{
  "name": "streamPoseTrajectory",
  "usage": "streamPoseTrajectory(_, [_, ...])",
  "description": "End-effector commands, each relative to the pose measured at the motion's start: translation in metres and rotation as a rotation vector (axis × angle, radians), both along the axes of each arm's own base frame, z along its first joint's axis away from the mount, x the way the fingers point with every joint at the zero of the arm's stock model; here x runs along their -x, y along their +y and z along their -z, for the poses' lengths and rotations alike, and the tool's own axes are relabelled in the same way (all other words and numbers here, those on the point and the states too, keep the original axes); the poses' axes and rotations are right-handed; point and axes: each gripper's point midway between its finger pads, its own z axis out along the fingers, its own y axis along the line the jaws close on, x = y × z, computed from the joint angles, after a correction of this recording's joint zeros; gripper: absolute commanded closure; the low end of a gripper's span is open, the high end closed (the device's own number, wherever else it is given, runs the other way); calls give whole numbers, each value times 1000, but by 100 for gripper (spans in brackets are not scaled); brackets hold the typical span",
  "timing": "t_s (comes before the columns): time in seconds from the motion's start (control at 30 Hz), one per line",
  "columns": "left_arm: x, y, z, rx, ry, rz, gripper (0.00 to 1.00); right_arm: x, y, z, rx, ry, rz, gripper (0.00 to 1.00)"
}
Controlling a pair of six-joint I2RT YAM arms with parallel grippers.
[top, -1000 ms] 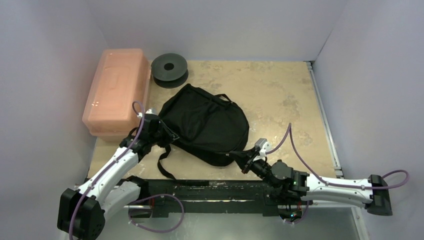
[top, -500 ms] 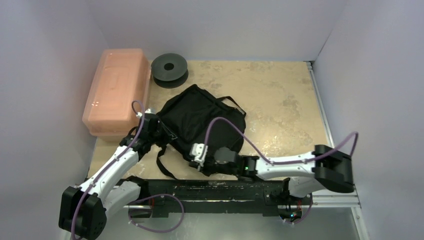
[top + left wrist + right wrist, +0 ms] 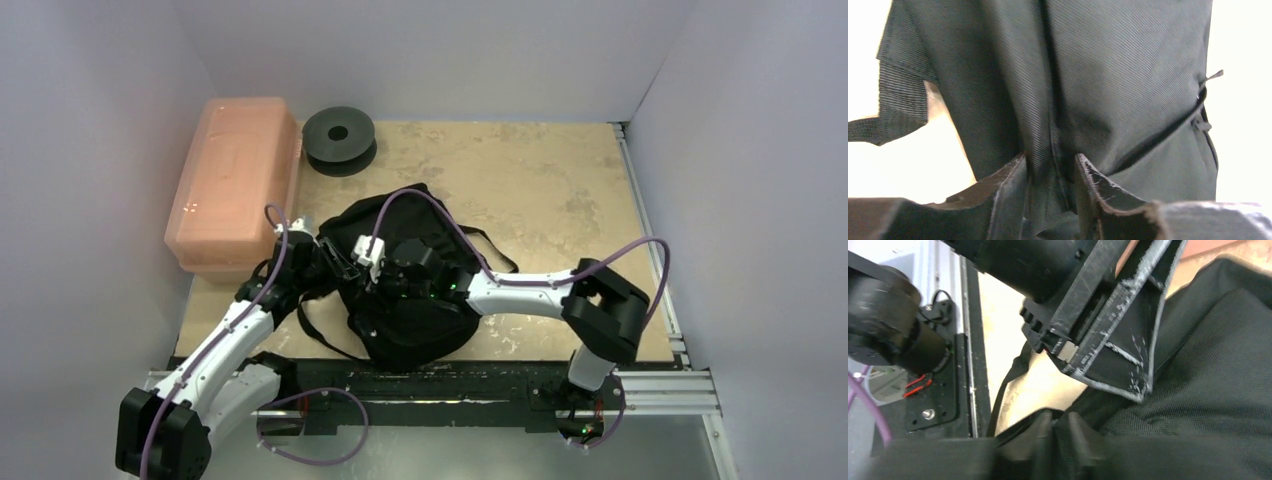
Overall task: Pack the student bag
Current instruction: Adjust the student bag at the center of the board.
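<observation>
The student bag [image 3: 415, 305], soft black fabric, lies bunched up in the middle of the table, with a strap [image 3: 322, 335] trailing toward the near edge. My left gripper [image 3: 335, 262] is at its left edge, opening around a fold of the fabric; the left wrist view shows the fold between that gripper's parted fingers, with the bag [image 3: 1128, 75] and its zip pull [image 3: 1200, 122] beyond. My right gripper [image 3: 366, 262] reaches across the bag and sits right beside the left one. In the right wrist view it [image 3: 1060, 432] is slightly open at a bag edge [image 3: 1208, 405], close to the left gripper's finger [image 3: 1118, 345].
A pink translucent box [image 3: 235, 180] stands at the back left, close behind my left arm. A black round spool [image 3: 339, 135] lies behind the bag. A black rail [image 3: 440, 380] runs along the near edge. Walls close in the left, back and right sides.
My right arm has swung left from the bag's near right corner across to the left gripper, dragging the bag's edge with it. The bag has folded over and bunched up. The left gripper has hardly moved.
</observation>
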Motion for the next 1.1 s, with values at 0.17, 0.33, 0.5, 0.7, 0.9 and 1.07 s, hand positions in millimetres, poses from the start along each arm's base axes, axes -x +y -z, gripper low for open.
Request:
streamPoseTrajectory(0.17, [7,-41,-40,96,-173,315,37,19,-84,-47,-63,175,198,1])
streamPoseTrajectory(0.33, [-4,-56,-54,142,-218,376,31,-35,-175,-54,-102,392,653,1])
streamPoseTrajectory(0.5, [-4,-36,-70,-7,-240,370,30,-46,-243,1,30,580,996,1])
streamPoseTrajectory(0.7, [13,-8,-73,-161,-151,355,30,-21,-229,48,-30,787,932,9])
streamPoseTrajectory(0.9, [59,-31,-80,-6,-99,529,34,-47,-218,41,-79,750,875,41])
streamPoseTrajectory(1.07, [90,-47,-70,65,-56,659,39,-80,-221,29,-154,720,885,90])
